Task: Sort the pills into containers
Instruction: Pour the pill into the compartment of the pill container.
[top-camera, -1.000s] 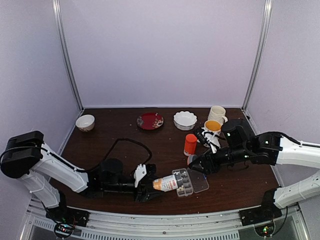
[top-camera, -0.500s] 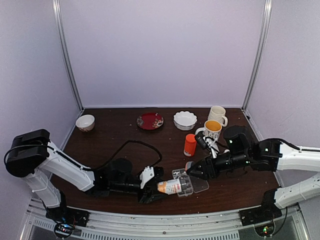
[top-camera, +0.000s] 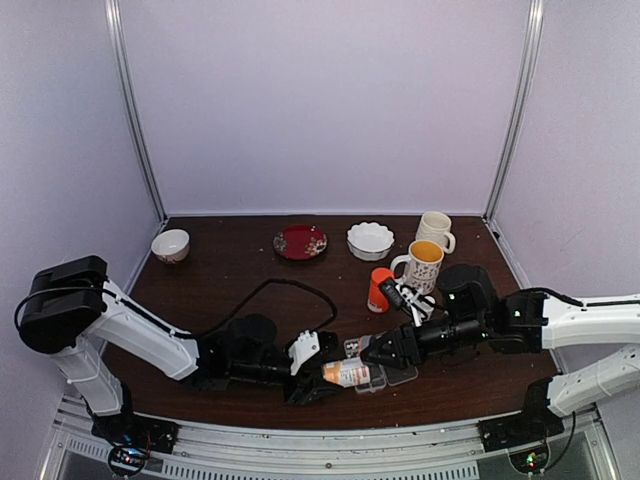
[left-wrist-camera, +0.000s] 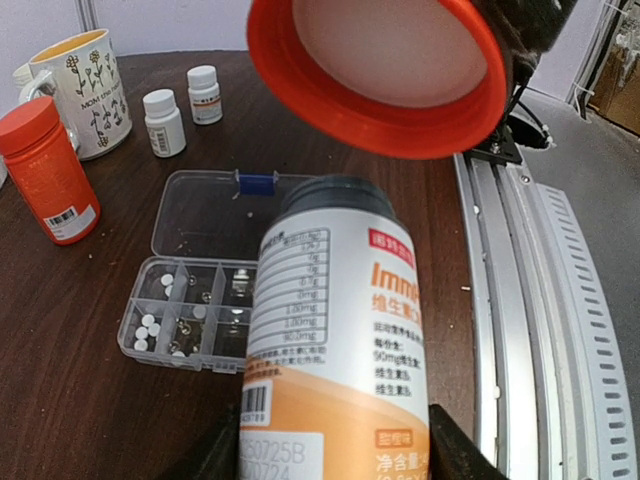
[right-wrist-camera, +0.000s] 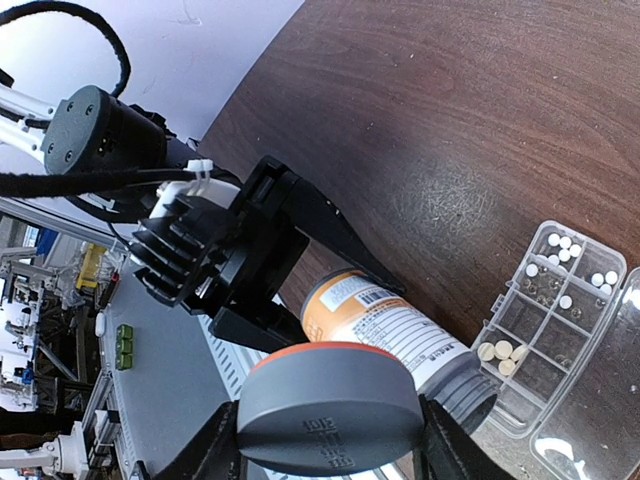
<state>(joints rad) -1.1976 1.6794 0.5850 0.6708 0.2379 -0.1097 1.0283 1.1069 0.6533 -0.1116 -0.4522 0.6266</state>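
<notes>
My left gripper (left-wrist-camera: 335, 447) is shut on a white-and-orange bottle (left-wrist-camera: 340, 330) that lies on its side, its open dark neck over the near edge of the clear pill box (left-wrist-camera: 178, 362). The box's containers hold several small pale pills (left-wrist-camera: 150, 325), and its lid (left-wrist-camera: 215, 210) lies open. My right gripper (right-wrist-camera: 330, 440) is shut on the bottle's grey cap (right-wrist-camera: 330, 405), orange inside, held just off the bottle's (right-wrist-camera: 400, 335) neck. More pills (right-wrist-camera: 503, 351) show in the box (right-wrist-camera: 545, 335). From above, both grippers meet at the bottle (top-camera: 345, 373) by the box (top-camera: 377, 380).
An orange bottle (top-camera: 380, 288) stands behind the box, with two small white bottles (left-wrist-camera: 163, 122) and a flowered mug (top-camera: 425, 263) near it. Farther back are a second mug (top-camera: 433, 228), a white bowl (top-camera: 370, 240), a red plate (top-camera: 300, 242) and a small bowl (top-camera: 170, 245).
My left gripper has carried the bottle to the right, up to the pill box. My right gripper has come left and nearer with the cap, up to the bottle's neck.
</notes>
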